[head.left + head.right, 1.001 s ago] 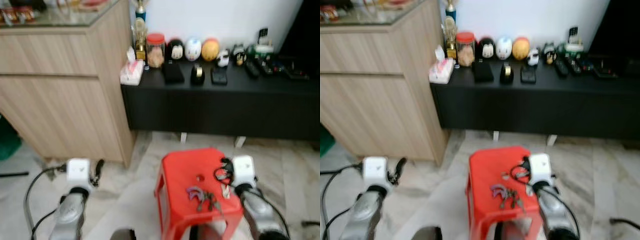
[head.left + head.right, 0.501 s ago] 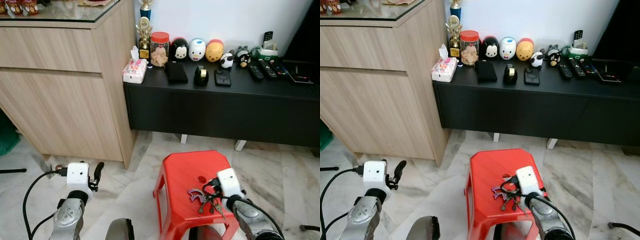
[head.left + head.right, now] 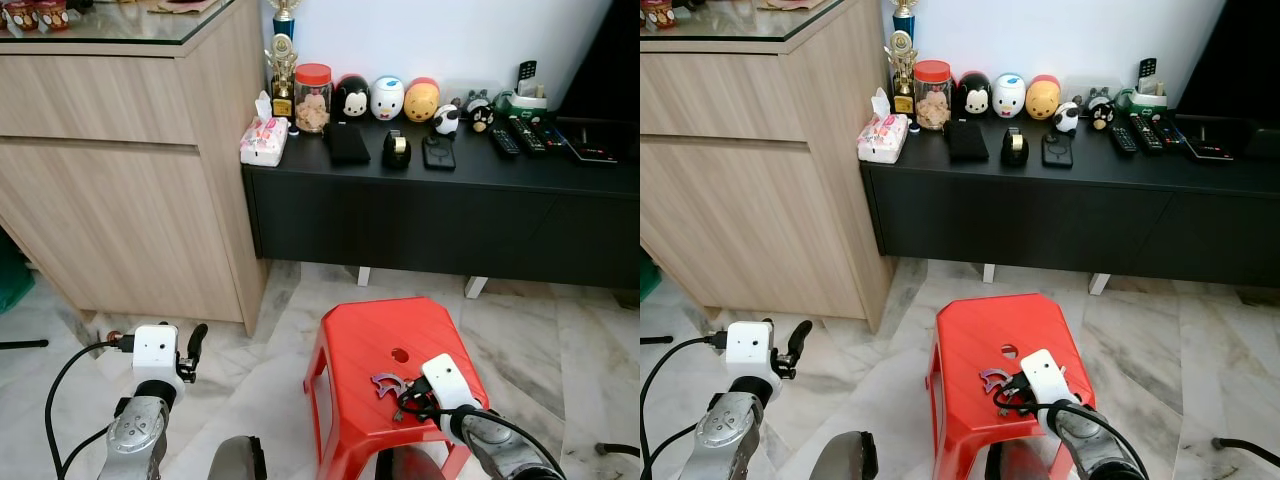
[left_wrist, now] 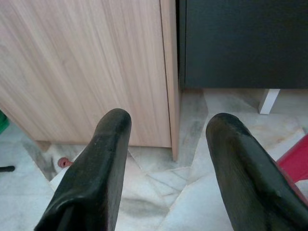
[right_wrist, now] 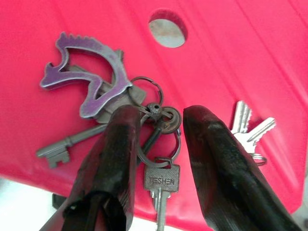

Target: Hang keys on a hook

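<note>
The right pincer (image 3: 408,402) sits on the keys (image 3: 388,384) atop the red stool (image 3: 355,350).

Right hand (image 5: 156,144) partly covers keys (image 5: 103,103); contact unclear.

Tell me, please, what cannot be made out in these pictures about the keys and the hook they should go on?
- Hook: no hook can be made out in the views.
- Keys on the red stool: in the eye views the right gripper covers most of the bunch.
- Grip: right wrist view shows fingers straddling the ring; contact is unclear.
- Lower key blades: cut off by that picture's edge.
</note>
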Motion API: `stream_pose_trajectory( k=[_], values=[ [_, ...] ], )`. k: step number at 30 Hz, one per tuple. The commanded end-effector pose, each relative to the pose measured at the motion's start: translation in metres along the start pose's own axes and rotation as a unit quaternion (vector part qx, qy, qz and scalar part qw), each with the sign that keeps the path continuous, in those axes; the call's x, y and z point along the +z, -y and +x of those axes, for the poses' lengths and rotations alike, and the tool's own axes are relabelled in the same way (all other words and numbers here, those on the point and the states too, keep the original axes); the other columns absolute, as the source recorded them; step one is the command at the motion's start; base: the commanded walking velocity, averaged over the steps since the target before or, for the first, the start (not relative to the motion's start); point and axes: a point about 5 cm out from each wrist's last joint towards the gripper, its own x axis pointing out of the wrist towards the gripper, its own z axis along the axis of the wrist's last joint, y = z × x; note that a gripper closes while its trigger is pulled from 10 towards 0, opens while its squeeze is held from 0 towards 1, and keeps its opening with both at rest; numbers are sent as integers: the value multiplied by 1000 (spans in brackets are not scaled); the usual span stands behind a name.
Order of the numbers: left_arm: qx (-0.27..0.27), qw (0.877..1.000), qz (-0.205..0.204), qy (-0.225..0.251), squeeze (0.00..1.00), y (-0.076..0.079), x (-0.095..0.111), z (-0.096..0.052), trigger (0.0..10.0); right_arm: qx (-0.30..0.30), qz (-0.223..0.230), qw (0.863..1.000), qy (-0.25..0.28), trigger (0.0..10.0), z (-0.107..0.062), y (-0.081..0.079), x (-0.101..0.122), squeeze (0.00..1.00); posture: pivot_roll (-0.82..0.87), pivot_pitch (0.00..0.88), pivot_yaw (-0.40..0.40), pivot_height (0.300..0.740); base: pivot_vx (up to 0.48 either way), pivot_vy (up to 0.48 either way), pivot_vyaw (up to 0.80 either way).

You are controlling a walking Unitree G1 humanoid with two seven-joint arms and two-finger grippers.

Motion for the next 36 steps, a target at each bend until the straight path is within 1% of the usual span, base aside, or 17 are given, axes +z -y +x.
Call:
stream_pose_trajectory(
  k=[1, 2, 3, 10, 15, 20, 28, 29, 30, 31, 36],
  values=[
    [2, 1000, 1, -5, 0, -2, -1, 0, 10000, 2, 8, 1000, -2, 10000, -1, 1, -1, 71, 2, 0, -57, 613, 0, 0, 0],
    [2, 1000, 1, -5, 0, -2, -1, 0, 10000, 2, 8, 1000, -2, 10000, -1, 1, -1, 71, 2, 0, -57, 613, 0, 0, 0],
    [2, 1000, 2, -6, 0, -2, -1, 0, 10000, 12, 5, 1000, -3, 10000, -1, -1, -2, 0, -1, 0, -54, 613, 0, 0, 0],
    [-2, 1000, 2, -6, 0, 1, -1, 2, 10000, 15, 5, 1000, -16, 10000, -2, -4, -10, 0, -5, 0, -52, 613, 0, 0, 0],
    [-2, 1000, 3, -6, 0, 1, -1, 3, 10000, 16, 4, 1000, -16, 10000, -2, -4, -9, 0, -5, 0, -53, 613, 0, 0, 0],
    [-2, 1000, 2, -8, 0, 1, -2, 3, 10000, 4, 4, 1000, -16, 10000, -2, -1, -7, 0, -5, 0, -55, 613, 0, 0, 0],
    [0, 1000, -1, -15, 0, 1, -6, 0, 10000, 4, 10, 1000, -20, 10000, -1, -3, -7, 0, -1, 0, -57, 613, 0, 0, 0],
    [1, 1000, -1, -17, 0, 1, -8, -1, 10000, 6, 10, 1000, -19, 7882, 0, -5, -6, 0, -1, 0, -57, 613, 0, 0, 0],
    [1, 1000, -1, -18, 0, 1, -9, -1, 10000, 7, 10, 1000, -19, 7882, 0, -5, -6, 0, -1, 0, -57, 613, 0, 0, 0],
    [1, 1000, -1, -18, 0, 1, -9, -1, 10000, 7, 10, 1000, -17, 0, 0, -5, -4, 0, -1, 0, -55, 613, 0, 0, 0],
    [7, 1000, 0, -18, 0, -2, -8, -1, 10000, 11, 12, 1000, -12, 0, 0, -5, -1, 0, -4, 0, -55, 613, 0, 0, 0]
  ],
)
